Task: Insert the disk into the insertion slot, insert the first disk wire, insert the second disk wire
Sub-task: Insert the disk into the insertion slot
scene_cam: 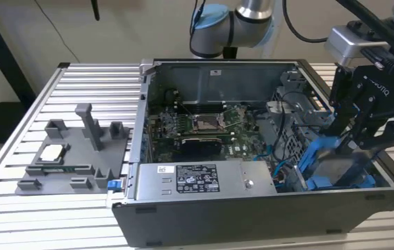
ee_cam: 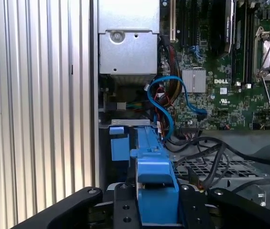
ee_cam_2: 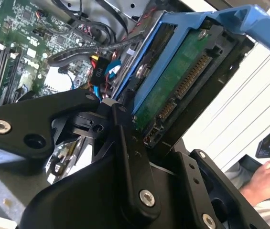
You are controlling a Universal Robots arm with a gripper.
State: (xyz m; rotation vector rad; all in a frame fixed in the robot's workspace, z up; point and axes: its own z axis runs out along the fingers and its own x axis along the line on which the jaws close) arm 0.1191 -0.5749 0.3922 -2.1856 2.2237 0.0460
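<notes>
- The claw (scene_cam: 350,146) is clamped on the disk (scene_cam: 335,169), with one black finger on each side of its bright blue frame.
- The disk is tilted. Its low end is down inside the open computer case (scene_cam: 252,221), in the corner at the exterior view's right.
- In the second wrist view the disk (ee_cam_2: 173,86) shows its green underside and a row of plug pins.
- Black wires (ee_cam: 206,152) and a looping blue cable (ee_cam: 166,95) lie just beside the disk in the first wrist view.
- The case also holds a big green board (scene_cam: 204,125) and a silver power box (scene_cam: 204,179).
- The power box has a white label and a black label, and the print is too small to read.
- A grey tray (scene_cam: 72,156) sits beside the case on the ribbed metal table (scene_cam: 92,78), with a small white piece (scene_cam: 52,152) in it.
- A person's hand (ee_cam_2: 268,174) rests well off to one side.
</notes>
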